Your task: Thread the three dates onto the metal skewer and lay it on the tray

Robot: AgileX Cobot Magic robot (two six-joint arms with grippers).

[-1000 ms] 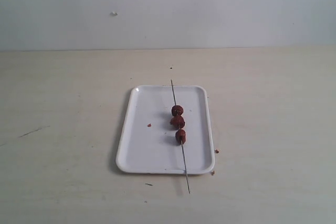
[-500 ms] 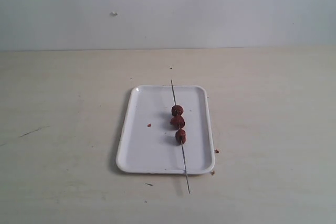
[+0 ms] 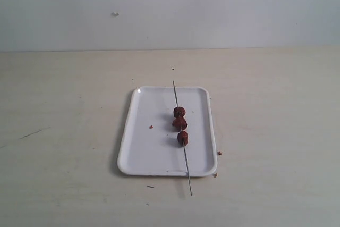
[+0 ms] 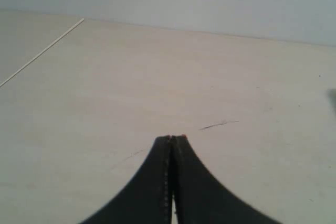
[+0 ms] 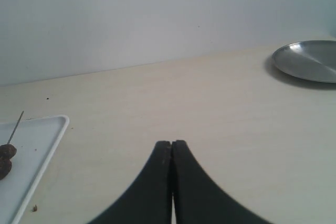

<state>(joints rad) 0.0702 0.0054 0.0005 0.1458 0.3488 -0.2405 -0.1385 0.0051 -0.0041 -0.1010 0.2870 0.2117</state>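
The white tray (image 3: 154,152) lies in the middle of the table. Across it lies the thin metal skewer (image 3: 187,171), its ends past the far and near rims, with the three dates (image 3: 180,124) threaded on it in a row. The right wrist view catches the tray's corner (image 5: 37,153), the skewer's tip (image 5: 17,123) and a date (image 5: 6,153). My left gripper (image 4: 172,139) is shut with nothing in it, over bare table. My right gripper (image 5: 171,143) is also shut and empty, off to the tray's side. Neither gripper appears in the exterior view.
Small reddish crumbs lie on the tray (image 3: 151,127) and beside its near right corner (image 3: 219,153). A round metal plate (image 5: 310,60) sits on the table in the right wrist view. A dark scratch (image 4: 218,125) marks the tabletop ahead of the left gripper.
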